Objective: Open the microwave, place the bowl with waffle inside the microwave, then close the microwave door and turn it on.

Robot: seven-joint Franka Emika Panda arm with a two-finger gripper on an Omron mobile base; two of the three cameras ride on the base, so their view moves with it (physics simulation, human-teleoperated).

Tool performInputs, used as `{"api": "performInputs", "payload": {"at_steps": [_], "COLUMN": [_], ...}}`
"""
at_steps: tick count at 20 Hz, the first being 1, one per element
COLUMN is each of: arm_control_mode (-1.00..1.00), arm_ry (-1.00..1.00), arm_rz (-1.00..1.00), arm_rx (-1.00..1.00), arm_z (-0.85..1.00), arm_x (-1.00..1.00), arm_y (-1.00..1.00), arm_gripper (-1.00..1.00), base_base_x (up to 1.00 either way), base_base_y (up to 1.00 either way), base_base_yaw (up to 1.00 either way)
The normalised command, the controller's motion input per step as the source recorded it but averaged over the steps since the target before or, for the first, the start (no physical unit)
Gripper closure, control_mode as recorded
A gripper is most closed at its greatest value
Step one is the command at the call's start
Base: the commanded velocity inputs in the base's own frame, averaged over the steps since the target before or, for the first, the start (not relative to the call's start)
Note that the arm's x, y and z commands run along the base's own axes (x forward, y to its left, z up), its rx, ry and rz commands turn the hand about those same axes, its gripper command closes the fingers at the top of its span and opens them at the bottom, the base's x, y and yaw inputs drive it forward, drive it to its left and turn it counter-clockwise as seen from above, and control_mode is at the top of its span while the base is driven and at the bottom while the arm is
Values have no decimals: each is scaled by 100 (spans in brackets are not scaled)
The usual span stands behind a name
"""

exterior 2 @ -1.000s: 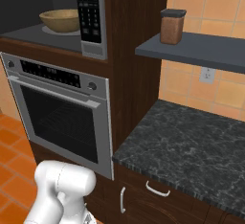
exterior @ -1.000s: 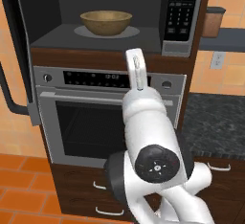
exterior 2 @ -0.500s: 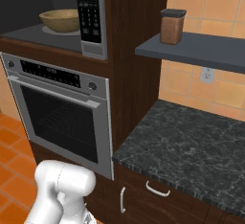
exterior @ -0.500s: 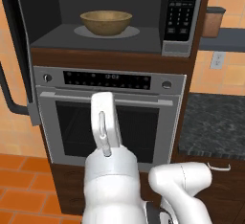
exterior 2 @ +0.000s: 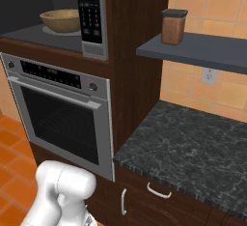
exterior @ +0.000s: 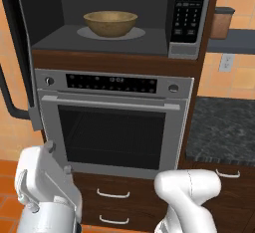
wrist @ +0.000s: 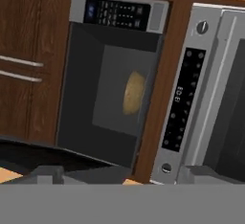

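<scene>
The microwave (exterior: pixel 107 13) stands open above the wall oven, with its keypad (exterior: pixel 189 9) on the right. Its door (exterior: pixel 24 62) is swung out to the left, dark and edge-on, black handle facing outward. The tan wooden bowl (exterior: pixel 110 23) sits upright on the round turntable inside, also seen as bowl (exterior 2: pixel 60 21) and bowl (wrist: pixel 134 92). The waffle is hidden below the bowl's rim. My gripper (wrist: pixel 124 174) is open and holds nothing, well back from the microwave and low, looking at the cavity in a rolled hand view. The arm's white wrist (exterior: pixel 45 192) hangs low left, under the door.
A steel wall oven (exterior: pixel 112 127) with a bar handle sits under the microwave, drawers (exterior: pixel 113 193) beneath it. To the right lie a dark stone counter (exterior 2: pixel 193 148), a grey shelf (exterior 2: pixel 202 51) and a brown jar (exterior 2: pixel 172 26). Orange tiles cover the floor.
My arm has swung down and to the left, from in front of the oven's top to low beside the open door. The bowl and door have not moved. The gripper stayed open.
</scene>
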Motion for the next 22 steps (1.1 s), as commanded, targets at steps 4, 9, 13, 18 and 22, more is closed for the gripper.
{"api": "performInputs", "payload": {"at_steps": [4,9,13,18,22], "arm_control_mode": [-100,-100,-100,-100,-100], "arm_ry": [-4,-1,-6,0,2], "arm_rz": [0,0,0,0,0], "arm_rx": [0,2,-4,-7,-5], "arm_z": [-67,-61,-11,-11,-33], "arm_x": [61,63,39,52,57], "arm_y": [100,100,100,100,100], "arm_gripper": [-100,-100,-100,-100,-100], "base_base_x": [0,0,0,0,0], "base_base_y": [0,0,0,0,0], "base_base_yaw": [0,0,0,0,0]}}
